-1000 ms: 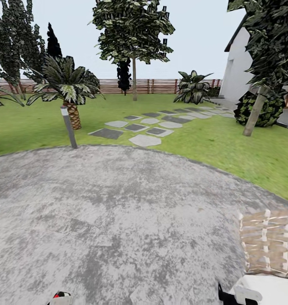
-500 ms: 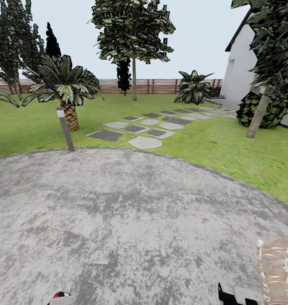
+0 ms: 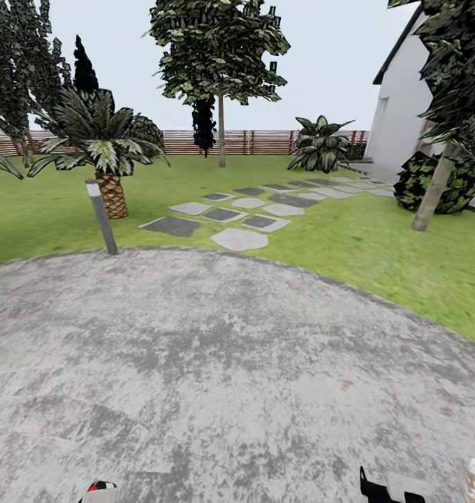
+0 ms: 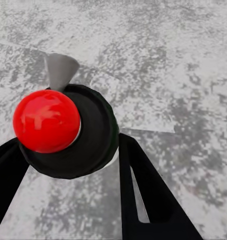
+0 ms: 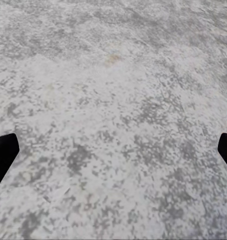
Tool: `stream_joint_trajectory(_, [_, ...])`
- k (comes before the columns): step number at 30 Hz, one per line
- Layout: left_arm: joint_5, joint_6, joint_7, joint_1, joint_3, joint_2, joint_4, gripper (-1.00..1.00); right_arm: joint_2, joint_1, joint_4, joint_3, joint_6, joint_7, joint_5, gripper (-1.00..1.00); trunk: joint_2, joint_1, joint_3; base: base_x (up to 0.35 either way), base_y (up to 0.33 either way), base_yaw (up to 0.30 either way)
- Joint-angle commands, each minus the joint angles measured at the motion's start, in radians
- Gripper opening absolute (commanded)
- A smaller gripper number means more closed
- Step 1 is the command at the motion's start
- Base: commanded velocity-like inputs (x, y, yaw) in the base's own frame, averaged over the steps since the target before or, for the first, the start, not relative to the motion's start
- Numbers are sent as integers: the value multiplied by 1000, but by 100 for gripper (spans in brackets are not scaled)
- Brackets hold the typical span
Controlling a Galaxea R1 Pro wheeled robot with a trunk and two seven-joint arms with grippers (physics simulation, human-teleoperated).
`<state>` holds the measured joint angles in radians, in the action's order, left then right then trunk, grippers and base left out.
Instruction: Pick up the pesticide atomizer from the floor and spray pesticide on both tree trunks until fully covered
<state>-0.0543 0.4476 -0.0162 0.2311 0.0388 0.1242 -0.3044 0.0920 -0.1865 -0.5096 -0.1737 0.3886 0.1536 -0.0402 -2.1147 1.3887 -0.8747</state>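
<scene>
My left gripper point(image 4: 68, 167) is shut on the pesticide atomizer point(image 4: 46, 120), with a black finger on each side of it. The atomizer has a red round top, a black collar and a grey nozzle. Its red tip point(image 3: 101, 486) peeks in at the bottom edge of the head view. My right gripper point(image 5: 113, 150) is open over bare grey paving. One tall tree has its trunk point(image 3: 221, 133) far back near the fence point(image 3: 265, 142). The second trunk point(image 3: 433, 188) leans at the right by the house. Green lawn point(image 3: 349, 237) with grey stepping stones point(image 3: 241, 239) lies ahead.
I stand on a round grey paved patch point(image 3: 216, 377). A short bollard point(image 3: 101, 216) and a scaly palm point(image 3: 112, 192) stand at its left edge. A dark bush point(image 3: 443, 183) and a white house wall point(image 3: 398, 119) are at the right, and a leafy shrub point(image 3: 320, 145) sits near the fence.
The whole head view has shifted, so the camera moved. The woven object at the lower right slid almost out of the picture. The grippers look unchanged.
</scene>
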Motion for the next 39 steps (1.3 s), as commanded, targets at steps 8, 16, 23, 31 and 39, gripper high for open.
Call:
stream_joint_trajectory(8, [-6,3,0,1,-1,0,1,-100,0,-1,0,-1,3,3,-4,100,0,0,-1,337,0,0])
stream_joint_trajectory(16, [-5,3,1,1,-1,0,1,-100,0,-1,0,-1,3,3,-4,100,0,0,-1,337,0,0])
stream_joint_trajectory(23, [-6,3,0,1,-1,0,1,-100,0,-1,0,-1,3,3,-4,100,0,0,-1,337,0,0])
stream_joint_trajectory(31, [-5,2,0,1,-2,0,2,-100,0,-1,2,-1,3,3,-4,100,0,0,-1,337,0,0])
stream_joint_trajectory(39, [-4,2,-1,1,-1,0,2,-100,0,-1,0,-1,3,3,-4,100,0,0,-1,337,0,0])
